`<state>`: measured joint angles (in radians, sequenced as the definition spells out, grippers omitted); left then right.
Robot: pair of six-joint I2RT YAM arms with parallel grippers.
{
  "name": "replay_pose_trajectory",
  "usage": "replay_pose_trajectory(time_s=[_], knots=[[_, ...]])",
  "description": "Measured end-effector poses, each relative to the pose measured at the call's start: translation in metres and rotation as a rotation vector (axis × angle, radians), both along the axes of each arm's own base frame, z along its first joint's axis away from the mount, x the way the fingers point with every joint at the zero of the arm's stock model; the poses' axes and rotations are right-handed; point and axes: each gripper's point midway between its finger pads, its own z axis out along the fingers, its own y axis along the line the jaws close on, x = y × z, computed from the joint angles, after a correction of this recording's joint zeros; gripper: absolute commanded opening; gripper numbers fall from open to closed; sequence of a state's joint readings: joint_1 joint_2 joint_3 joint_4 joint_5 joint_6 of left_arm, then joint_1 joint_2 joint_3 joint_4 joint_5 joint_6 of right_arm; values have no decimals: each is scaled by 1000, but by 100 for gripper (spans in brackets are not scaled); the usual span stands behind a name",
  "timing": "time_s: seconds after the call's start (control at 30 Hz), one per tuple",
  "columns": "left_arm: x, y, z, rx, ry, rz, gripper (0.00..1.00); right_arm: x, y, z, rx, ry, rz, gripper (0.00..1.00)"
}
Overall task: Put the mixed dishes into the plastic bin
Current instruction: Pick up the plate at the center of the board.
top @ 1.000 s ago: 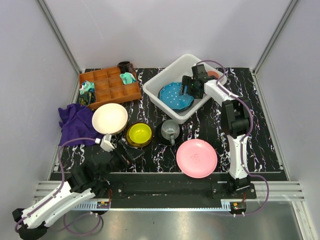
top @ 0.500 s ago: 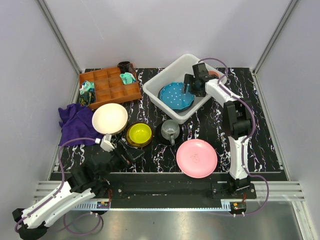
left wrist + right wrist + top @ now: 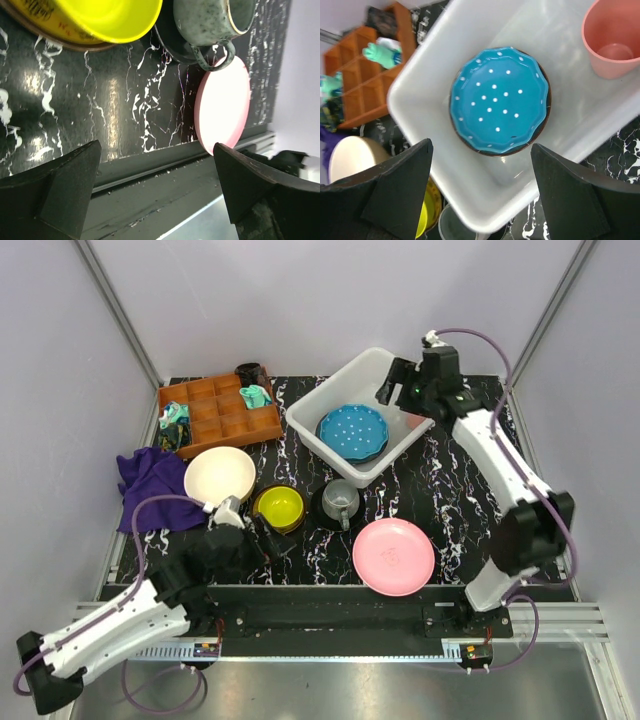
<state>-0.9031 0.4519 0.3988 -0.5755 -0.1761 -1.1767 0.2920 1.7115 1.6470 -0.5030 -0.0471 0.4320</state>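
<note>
The plastic bin (image 3: 333, 390) holds a blue white-dotted plate (image 3: 352, 431) and a pink cup (image 3: 612, 37). My right gripper (image 3: 393, 390) hovers open and empty above the bin's right side, looking down at the blue plate (image 3: 499, 99). On the table stand a cream bowl (image 3: 219, 477), a yellow bowl (image 3: 278, 508), a grey mug (image 3: 342, 497) on a black saucer (image 3: 321, 508), and a pink plate (image 3: 393, 556). Low by the near edge, just in front of the yellow bowl (image 3: 100, 17), my left gripper (image 3: 262, 538) is open and holds nothing.
A brown wooden compartment tray (image 3: 220, 412) with small items sits at the back left. A purple cloth (image 3: 150, 485) lies at the left, beside the cream bowl. A metal rail (image 3: 150, 165) runs along the table's near edge.
The right gripper has risen out of the bin and drawn back to the right, away from the blue plate. The left gripper has only turned a little near the yellow bowl.
</note>
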Motion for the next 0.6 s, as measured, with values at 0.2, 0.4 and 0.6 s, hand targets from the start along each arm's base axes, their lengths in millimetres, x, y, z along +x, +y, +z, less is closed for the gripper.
replay_pose_trajectory(time_s=[0.2,0.4,0.6], knots=[[13,-18,6,75,-27,-65,96,-69,-15,34,58,-73,10,89],[17,-47,-3,103,-41,-140,95,-130,-26,29,106,-58,17,89],[3,-89,-35,160,-20,-243,95,-184,-35,3,162,-3,10,89]])
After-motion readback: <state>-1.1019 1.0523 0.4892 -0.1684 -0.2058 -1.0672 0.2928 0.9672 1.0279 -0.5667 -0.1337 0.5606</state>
